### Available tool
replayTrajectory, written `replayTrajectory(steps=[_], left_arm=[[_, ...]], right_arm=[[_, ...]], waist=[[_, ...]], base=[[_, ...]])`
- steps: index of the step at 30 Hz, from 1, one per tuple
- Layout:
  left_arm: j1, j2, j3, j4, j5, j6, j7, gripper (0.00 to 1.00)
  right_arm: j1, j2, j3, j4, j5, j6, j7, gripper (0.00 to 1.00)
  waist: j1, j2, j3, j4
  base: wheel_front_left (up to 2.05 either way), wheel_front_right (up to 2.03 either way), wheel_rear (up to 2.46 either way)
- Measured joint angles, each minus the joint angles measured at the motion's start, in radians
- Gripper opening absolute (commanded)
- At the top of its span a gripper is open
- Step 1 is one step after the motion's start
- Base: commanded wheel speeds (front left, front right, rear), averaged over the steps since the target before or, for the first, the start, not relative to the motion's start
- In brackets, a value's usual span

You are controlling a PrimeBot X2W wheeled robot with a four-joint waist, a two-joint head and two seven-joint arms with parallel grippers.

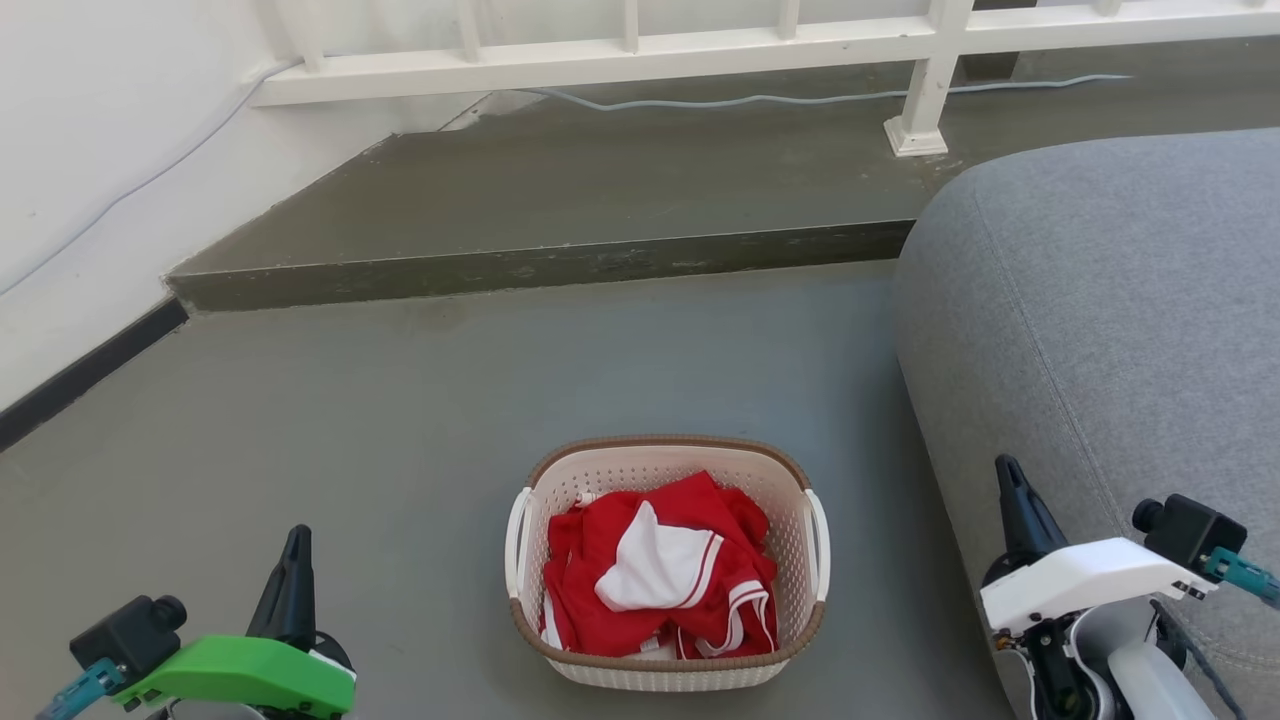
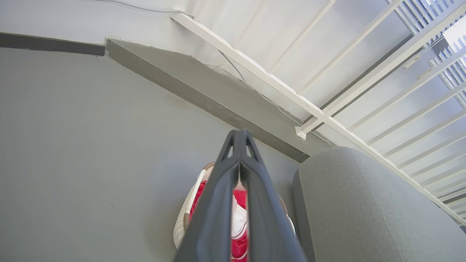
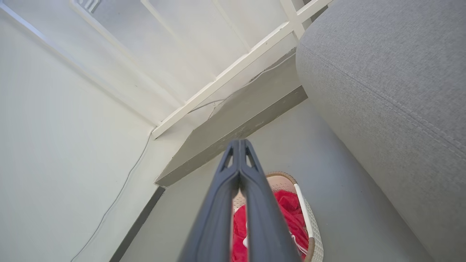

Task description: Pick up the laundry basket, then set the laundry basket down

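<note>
The laundry basket (image 1: 665, 670) stands on the grey floor at the lower middle of the head view, cream-white and perforated, with a brown rim and a white handle on each side. Red and white clothes (image 1: 660, 565) fill it. My left gripper (image 1: 293, 560) hangs at the lower left, well apart from the basket, fingers pressed together and empty. My right gripper (image 1: 1008, 485) is at the lower right, also shut and empty. The basket (image 2: 182, 225) lies behind the shut fingertips of the left gripper (image 2: 238, 135); the basket (image 3: 315, 240) shows past the tips of the right gripper (image 3: 238, 143).
A grey sofa (image 1: 1100, 330) rises just right of the basket. A raised concrete step (image 1: 540, 265) crosses the floor beyond it, with a white railing (image 1: 930, 90) and a cable behind. A white wall with a dark skirting (image 1: 80, 375) runs along the left.
</note>
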Motion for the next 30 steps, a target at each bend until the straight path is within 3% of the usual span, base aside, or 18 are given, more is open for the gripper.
replayTrajectory(steps=[30], left_arm=[[-0.025, -0.017, 0.064, 0.009, -0.334, 0.0, 0.101, 0.0]], right_arm=[[-0.022, 0.004, -0.113, 0.006, 0.372, 0.067, 0.095, 0.0]], waist=[[0.0, 0.0, -0.002, 0.008]], base=[[0.0, 0.0, 0.0]])
